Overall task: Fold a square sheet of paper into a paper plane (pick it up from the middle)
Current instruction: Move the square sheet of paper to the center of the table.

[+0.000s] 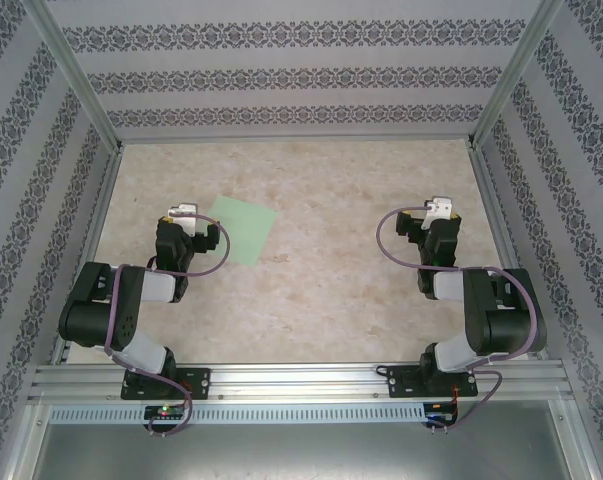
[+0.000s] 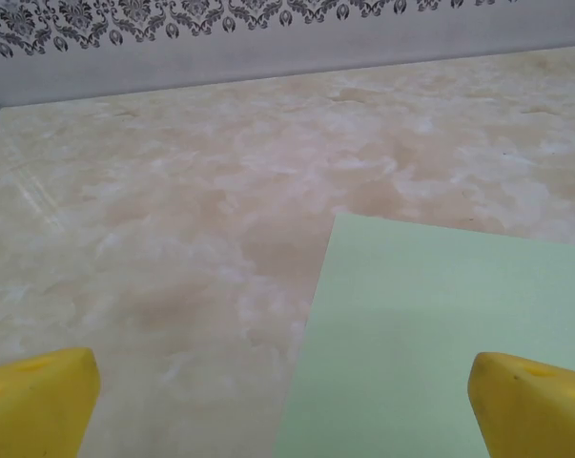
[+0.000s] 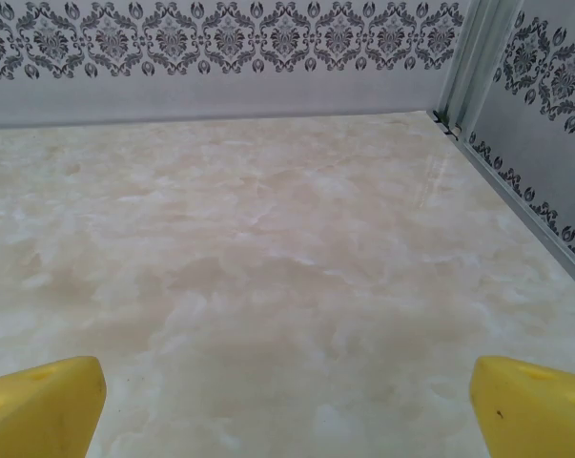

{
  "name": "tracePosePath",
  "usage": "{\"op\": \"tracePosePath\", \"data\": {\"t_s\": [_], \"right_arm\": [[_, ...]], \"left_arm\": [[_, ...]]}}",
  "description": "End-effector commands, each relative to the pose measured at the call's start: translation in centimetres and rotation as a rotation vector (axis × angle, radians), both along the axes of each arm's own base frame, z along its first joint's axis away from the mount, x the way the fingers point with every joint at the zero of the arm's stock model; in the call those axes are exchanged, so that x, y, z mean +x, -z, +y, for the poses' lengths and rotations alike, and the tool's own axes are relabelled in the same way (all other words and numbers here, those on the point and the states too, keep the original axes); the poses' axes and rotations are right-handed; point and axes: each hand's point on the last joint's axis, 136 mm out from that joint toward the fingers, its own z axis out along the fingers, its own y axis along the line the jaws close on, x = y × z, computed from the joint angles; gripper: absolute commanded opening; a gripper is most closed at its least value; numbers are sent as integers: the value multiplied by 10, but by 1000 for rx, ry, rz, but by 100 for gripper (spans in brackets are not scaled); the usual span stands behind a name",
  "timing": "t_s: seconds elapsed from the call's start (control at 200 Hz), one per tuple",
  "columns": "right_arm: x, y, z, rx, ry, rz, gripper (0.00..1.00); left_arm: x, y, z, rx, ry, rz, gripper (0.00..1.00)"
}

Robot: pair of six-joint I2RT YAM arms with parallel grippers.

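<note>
The square sheet of paper (image 1: 243,230) is pale green and lies flat and unfolded on the marbled table, left of centre. My left gripper (image 1: 188,222) sits at the sheet's left edge. In the left wrist view the sheet (image 2: 440,334) runs under the right yellow fingertip (image 2: 535,405), and the left gripper (image 2: 285,405) is open with nothing between its fingers. My right gripper (image 1: 437,222) hovers over bare table on the right side, far from the sheet. In the right wrist view the right gripper (image 3: 287,405) stands open and empty. The paper plane is not folded yet.
The beige table (image 1: 331,280) is enclosed by patterned walls (image 1: 291,80) at the back and both sides. Aluminium posts stand at the back corners, with one post (image 3: 463,57) near the right arm. A metal rail (image 1: 301,385) runs along the near edge.
</note>
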Motion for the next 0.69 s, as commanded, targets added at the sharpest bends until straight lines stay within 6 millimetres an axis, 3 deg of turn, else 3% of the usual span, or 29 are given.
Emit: {"op": "tracePosePath", "data": {"t_s": [0.0, 0.52, 0.619, 0.689], "right_arm": [[3, -13, 4, 19, -7, -51, 98], [2, -13, 6, 13, -12, -52, 98], [5, -25, 16, 5, -72, -33, 98], [5, -33, 10, 34, -12, 48, 98]], "left_arm": [[6, -8, 5, 0, 1, -18, 100], [5, -9, 5, 0, 1, -23, 100], [4, -12, 3, 1, 12, -30, 100], [-1, -24, 5, -4, 1, -51, 100]]}}
